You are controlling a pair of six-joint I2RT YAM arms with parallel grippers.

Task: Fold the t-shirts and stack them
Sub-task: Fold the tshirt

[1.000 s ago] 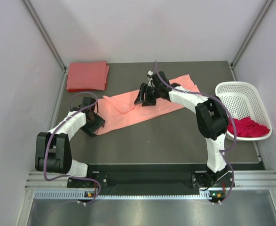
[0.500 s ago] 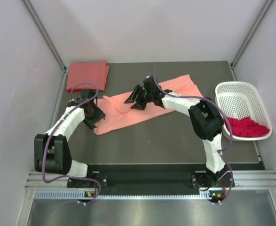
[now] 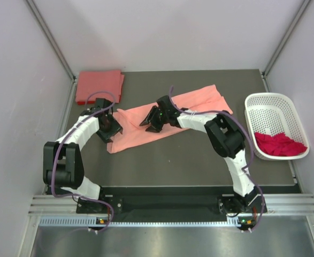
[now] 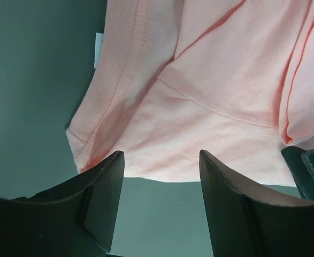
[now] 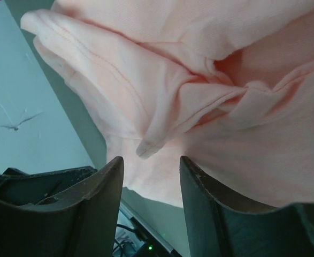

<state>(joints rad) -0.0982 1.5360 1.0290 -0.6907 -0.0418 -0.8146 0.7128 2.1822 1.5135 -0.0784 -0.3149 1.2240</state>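
Note:
A light salmon-pink t-shirt point(image 3: 191, 104) lies crumpled in a diagonal strip across the middle of the dark table. My left gripper point(image 3: 113, 127) is at its left end, open; in the left wrist view the shirt's hem point(image 4: 215, 80) lies just beyond the open gripper point(image 4: 162, 160), with bare table between the fingers. My right gripper point(image 3: 150, 123) hovers over the shirt's bunched middle, open, with folds of cloth point(image 5: 199, 64) past the fingertips of that gripper point(image 5: 151, 166). A coral-red t-shirt point(image 3: 98, 87) lies folded at the back left. A magenta-red t-shirt point(image 3: 277, 144) lies in the basket.
The white perforated basket point(image 3: 277, 107) stands at the table's right edge. Pale walls close in the table on the left, back and right. Bare dark table point(image 3: 189, 155) stretches between the shirt and the arm bases.
My right gripper has slid left along the pink shirt and its jaws have narrowed somewhat. My left gripper has moved toward the back, up to the shirt's left end.

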